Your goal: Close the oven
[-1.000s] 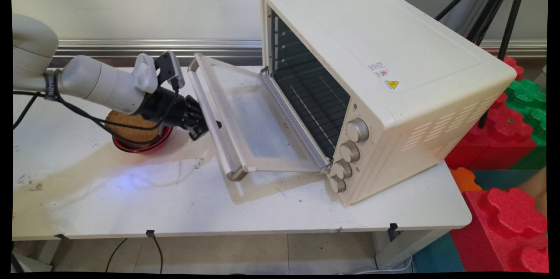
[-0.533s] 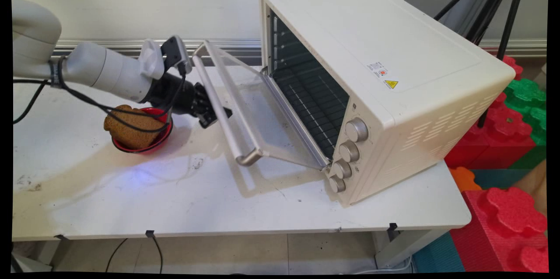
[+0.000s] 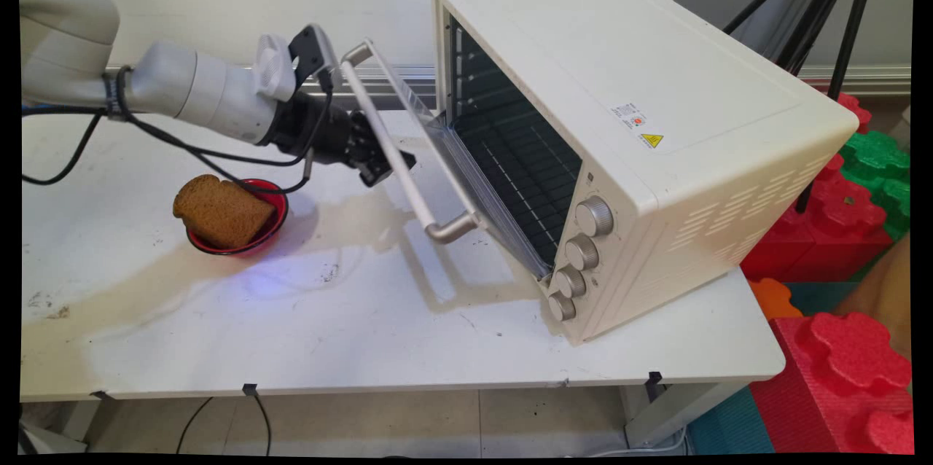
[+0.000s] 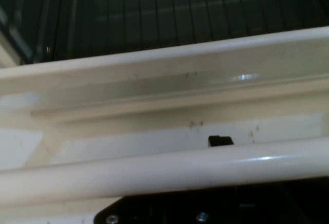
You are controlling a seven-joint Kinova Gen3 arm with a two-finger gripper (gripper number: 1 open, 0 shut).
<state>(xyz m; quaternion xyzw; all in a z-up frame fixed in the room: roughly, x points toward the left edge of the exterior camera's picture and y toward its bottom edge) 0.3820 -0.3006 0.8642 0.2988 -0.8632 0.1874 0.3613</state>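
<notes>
The pincer (image 3: 386, 161) sits against the toaster oven's (image 3: 656, 122) door handle (image 3: 428, 204), near the bar's middle (a sound spot, I'd judge, to keep the half-raised door (image 3: 448, 155) from twisting). It is clenched. To the left of and below it, bread (image 3: 219, 210) rests in a red bowl (image 3: 275, 221).

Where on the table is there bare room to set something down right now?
The table is bare along its near edge, from the left end to below the oven, and at far left behind the bowl. It is crowded between bowl and oven, where the gripper is at the door handle.
</notes>
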